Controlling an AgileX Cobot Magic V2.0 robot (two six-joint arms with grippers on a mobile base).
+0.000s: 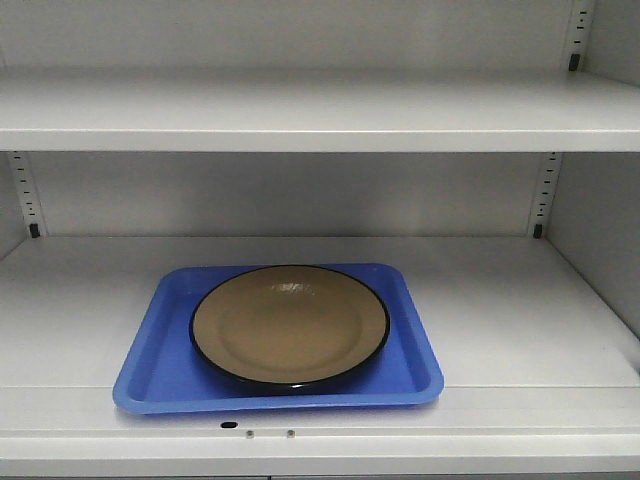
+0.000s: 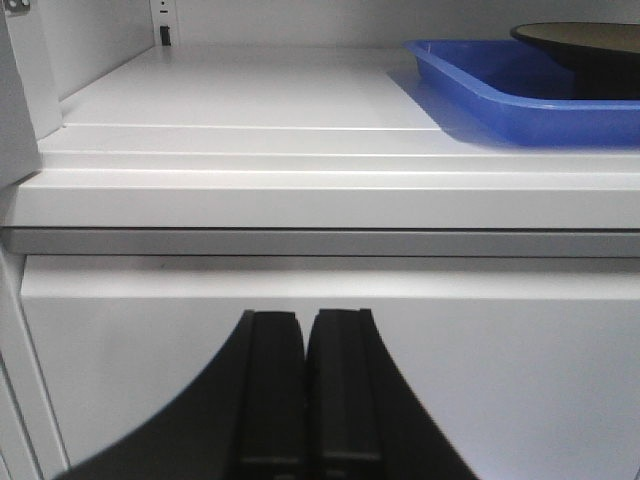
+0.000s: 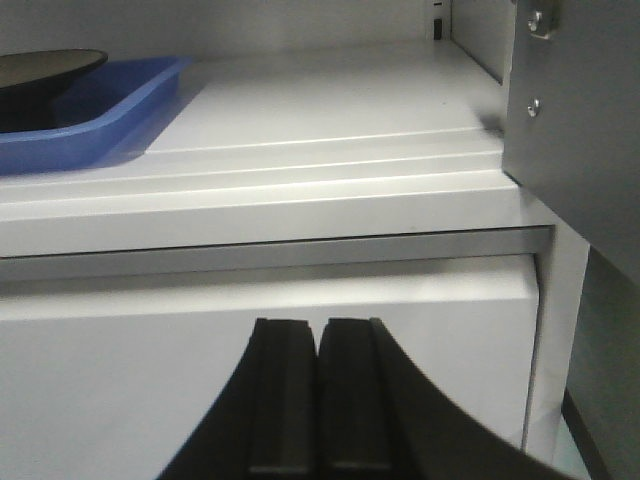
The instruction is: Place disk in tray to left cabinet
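Note:
The tan disk (image 1: 289, 325) with its thin black rim lies flat inside the blue tray (image 1: 166, 372), which rests on a shelf of the grey-white left cabinet (image 1: 500, 330), close to the front edge. From the left wrist view the tray (image 2: 500, 95) and disk (image 2: 585, 38) show at the upper right; from the right wrist view the tray (image 3: 90, 130) and disk (image 3: 45, 68) show at the upper left. My left gripper (image 2: 305, 325) and right gripper (image 3: 318, 332) are both shut and empty, held below the shelf's front edge, apart from the tray.
Another shelf (image 1: 320, 110) spans above the tray. Slotted uprights (image 1: 545, 195) stand at the back corners. A white panel (image 2: 300, 290) lies under the shelf lip. A grey side wall (image 3: 580, 120) with screws rises at the right.

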